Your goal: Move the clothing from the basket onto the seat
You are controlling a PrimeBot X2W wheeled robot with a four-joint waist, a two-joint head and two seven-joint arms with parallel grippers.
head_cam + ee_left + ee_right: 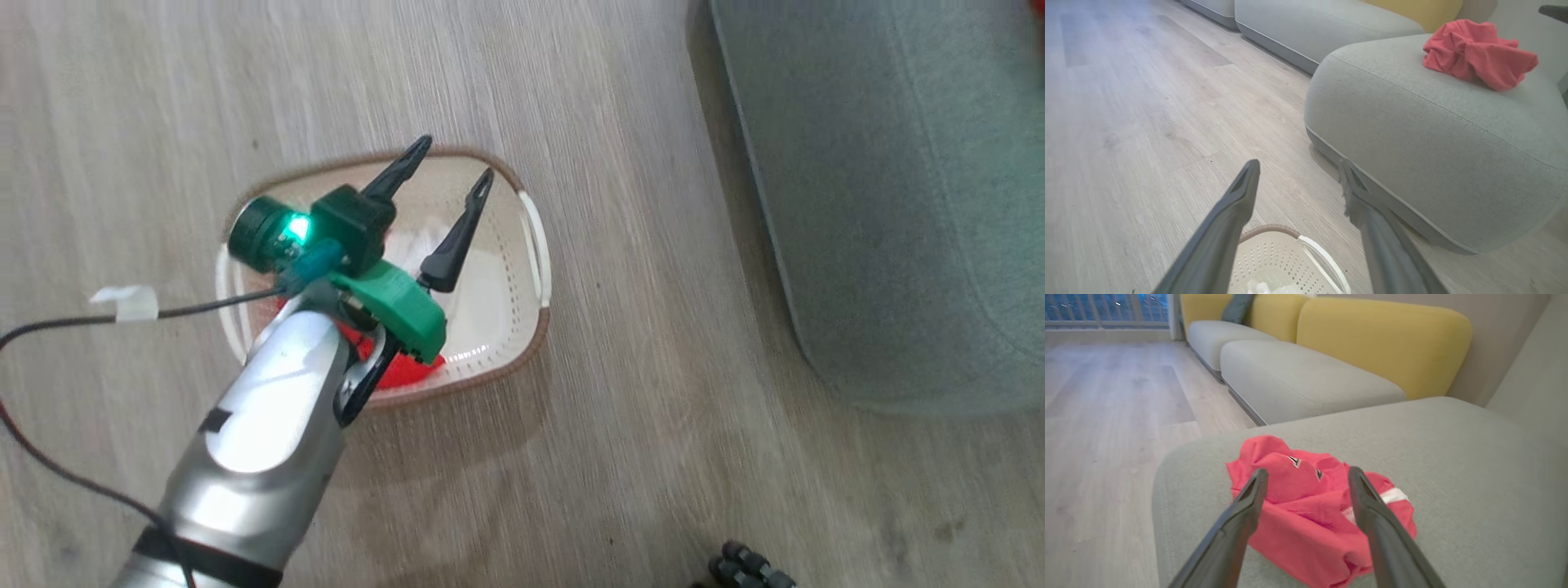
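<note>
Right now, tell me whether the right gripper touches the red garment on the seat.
Cannot tell. Right wrist view: the right gripper, open, overlaps the clothing on the seat; neither contact nor gap shows plainly.

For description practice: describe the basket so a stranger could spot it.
Find the big grey-green seat; the basket sits on the wooden floor beside it, below the left gripper. Its cream perforated walls and brown rim set it apart.
</note>
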